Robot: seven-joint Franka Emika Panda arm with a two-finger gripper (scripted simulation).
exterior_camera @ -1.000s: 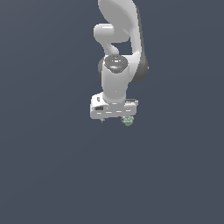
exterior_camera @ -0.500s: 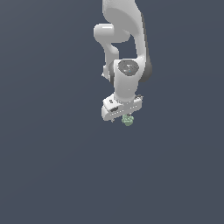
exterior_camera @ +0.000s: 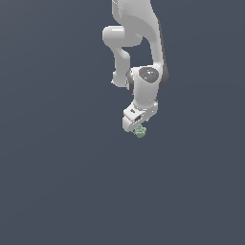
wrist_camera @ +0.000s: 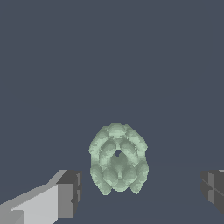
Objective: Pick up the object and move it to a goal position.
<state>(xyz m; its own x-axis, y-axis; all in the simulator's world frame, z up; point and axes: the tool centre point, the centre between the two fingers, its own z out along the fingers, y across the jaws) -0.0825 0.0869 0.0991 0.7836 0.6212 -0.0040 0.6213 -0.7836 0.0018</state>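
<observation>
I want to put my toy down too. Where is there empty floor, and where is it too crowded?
Bare grey floor lies all around the arm. The only crowded spot is under the open gripper, where the bumpy green lump sits between its fingers.

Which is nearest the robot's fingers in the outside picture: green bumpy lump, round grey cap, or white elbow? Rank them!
1. Pale green bumpy lump, right at the fingers.
2. Round grey cap, above, on the wrist.
3. White elbow bend, highest up.
</observation>
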